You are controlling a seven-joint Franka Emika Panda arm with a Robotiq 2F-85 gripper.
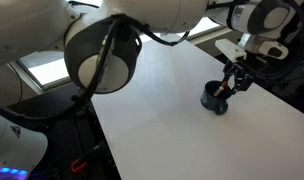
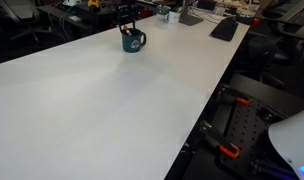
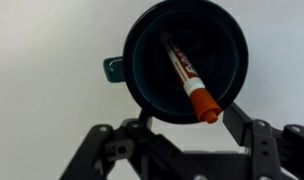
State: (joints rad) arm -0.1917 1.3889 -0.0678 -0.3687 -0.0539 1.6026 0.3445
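Evidently, the marker (image 3: pixel 185 78) lies inside the teal mug (image 3: pixel 138 60) on the desk (image 2: pixel 112 100), its orange cap propped against the rim. The claw (image 3: pixel 190 130) hovers just above, jaws partly apart on either side of the cap, not yet gripping it.

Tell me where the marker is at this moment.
In the wrist view the marker stands slanted inside the dark mug, its orange cap leaning on the rim nearest the gripper.
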